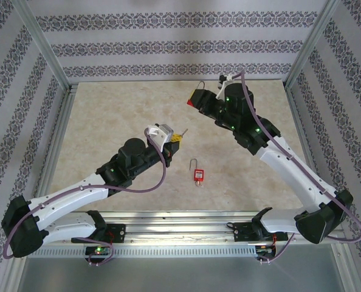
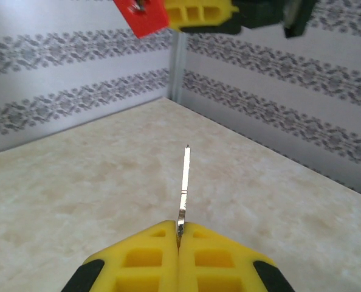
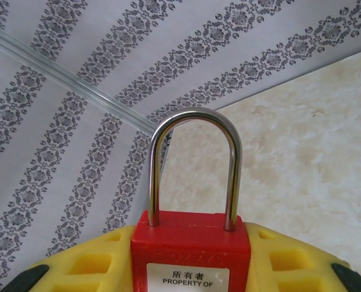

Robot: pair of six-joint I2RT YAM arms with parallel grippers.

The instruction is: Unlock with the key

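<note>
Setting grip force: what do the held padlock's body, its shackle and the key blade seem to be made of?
The padlock body looks like matte red moulded plastic carrying a printed label. The shackle looks like polished steel, given its bright mirror-like reflections. The key blade is thin silvery metal with a shiny edge; which alloy is unclear.
</note>
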